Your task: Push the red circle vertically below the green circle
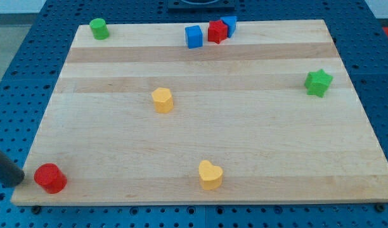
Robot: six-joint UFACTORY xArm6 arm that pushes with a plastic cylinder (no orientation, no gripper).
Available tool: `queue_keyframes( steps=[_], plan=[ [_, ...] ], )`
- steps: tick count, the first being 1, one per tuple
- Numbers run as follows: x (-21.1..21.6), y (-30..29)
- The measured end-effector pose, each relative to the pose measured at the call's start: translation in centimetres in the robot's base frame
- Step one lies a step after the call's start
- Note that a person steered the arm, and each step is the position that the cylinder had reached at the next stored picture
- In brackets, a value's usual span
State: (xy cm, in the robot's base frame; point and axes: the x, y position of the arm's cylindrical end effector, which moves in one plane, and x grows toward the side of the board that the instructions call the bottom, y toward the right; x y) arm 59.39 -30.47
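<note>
The red circle (50, 178) lies at the board's bottom left corner. The green circle (99, 28) stands at the top left corner, far above it and a little to its right. My rod comes in from the view's left edge; my tip (23, 178) is just left of the red circle, close to it or touching it.
The wooden board (257, 145) also holds a blue cube (194, 36), a red block (217, 31) and another blue block (229, 25) together at the top middle, a green star (318, 83) at the right, a yellow block (162, 100) left of centre, and a yellow heart (210, 175) at the bottom middle.
</note>
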Motion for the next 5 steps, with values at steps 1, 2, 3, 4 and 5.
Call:
queue_keyframes(
  steps=[1,2,3,4,5],
  plan=[
    [2.3,0.3],
    [2.4,0.4],
    [2.4,0.7],
    [2.3,1.4],
    [2.4,2.4]
  ],
)
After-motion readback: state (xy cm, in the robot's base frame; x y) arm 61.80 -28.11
